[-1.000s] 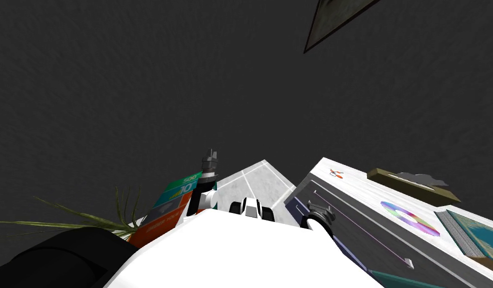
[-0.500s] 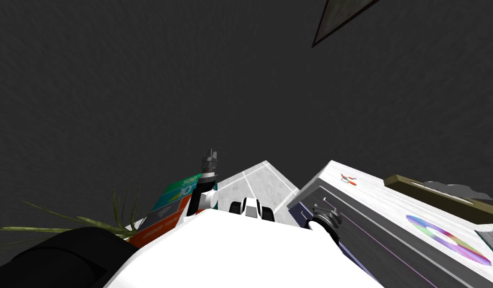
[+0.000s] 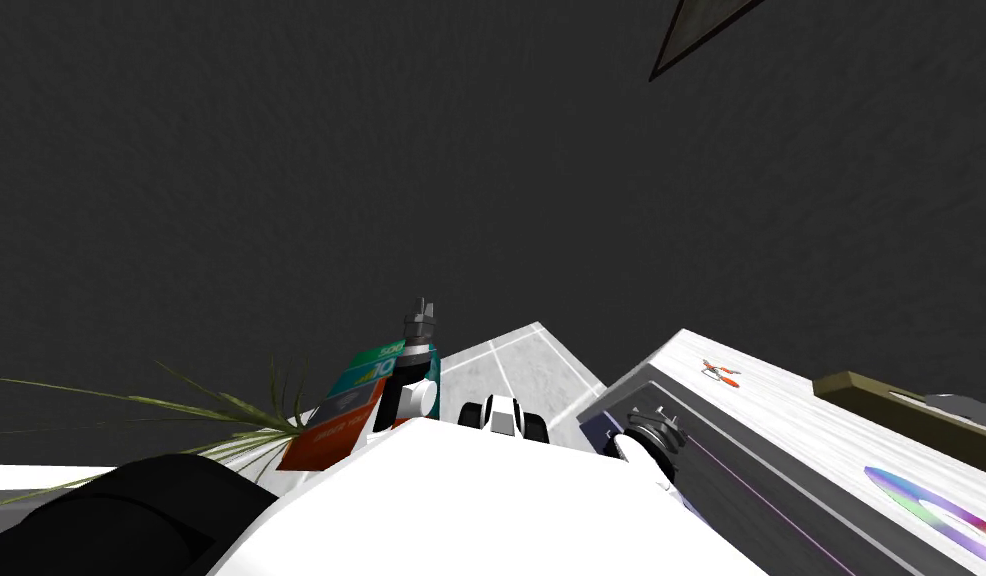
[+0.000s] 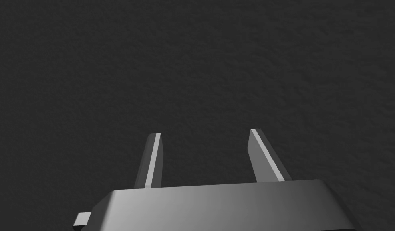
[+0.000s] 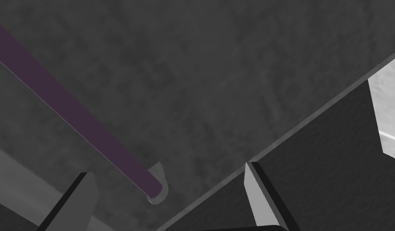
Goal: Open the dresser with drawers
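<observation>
Dresser: the dresser (image 3: 781,420) stands at about 2 o'clock from me, close by, with a white top and a dark grey front turned toward my right arm.
Drawer front: the drawer front (image 5: 200,80) is a flat, mottled dark grey plane, and it looks flush with the dresser's edge.
Handle: a long purple handle (image 5: 76,110) runs slantwise across the drawer front and ends in a small grey mount (image 5: 160,170).
Right gripper: the right gripper (image 3: 649,412) is at the far end of the drawer front. Its fingers (image 5: 256,196) are spread wide, with the handle's end and mount between them. I cannot tell whether they touch it.
Left gripper: the left gripper (image 3: 422,305) is raised at about 11 o'clock, pointing away from me, with its fingers (image 4: 152,164) apart and nothing between them.
Dresser top: a small orange thing (image 3: 721,373) lies near the far corner. An olive tray (image 3: 871,395) is at 3 o'clock of it, and a rainbow disc (image 3: 931,505) is nearer to me.
Floor: a pale grey floor (image 3: 511,365) with thin white lines shows at 12 o'clock, between the dresser and a box.
Wall: a rough dark grey wall (image 3: 381,150) rises ahead, with the corner of a picture frame (image 3: 696,35) high at 1 o'clock.
Left side: an orange and teal box (image 3: 346,420) sits at 11 o'clock, and a thin-leaved plant (image 3: 221,410) at 10 o'clock.
</observation>
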